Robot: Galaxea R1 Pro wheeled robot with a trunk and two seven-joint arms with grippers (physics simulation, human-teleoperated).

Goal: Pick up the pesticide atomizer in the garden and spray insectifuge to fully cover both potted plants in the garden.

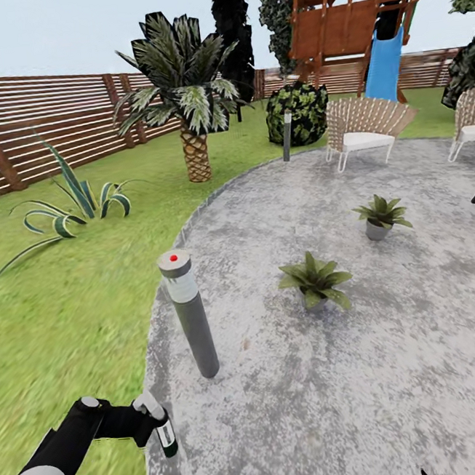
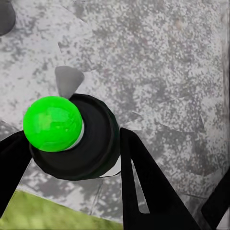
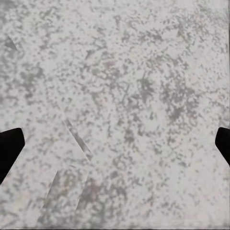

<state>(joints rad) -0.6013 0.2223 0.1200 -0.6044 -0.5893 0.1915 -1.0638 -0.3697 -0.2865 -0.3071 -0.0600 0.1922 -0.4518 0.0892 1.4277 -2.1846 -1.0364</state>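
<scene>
Holding the small dark pesticide atomizer with pale label, the left gripper is clamped round its body. Judged light, rigid, slick plastic; grip mid-body, clear of the trigger. Nearer grey-potted green rosette lies well ahead. Right gripper: fingers spread apart.

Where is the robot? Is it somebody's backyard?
Probably yes, a garden: green lawn, a round stone patio, a slatted wooden fence, a palm tree and a playhouse with a blue slide.
</scene>
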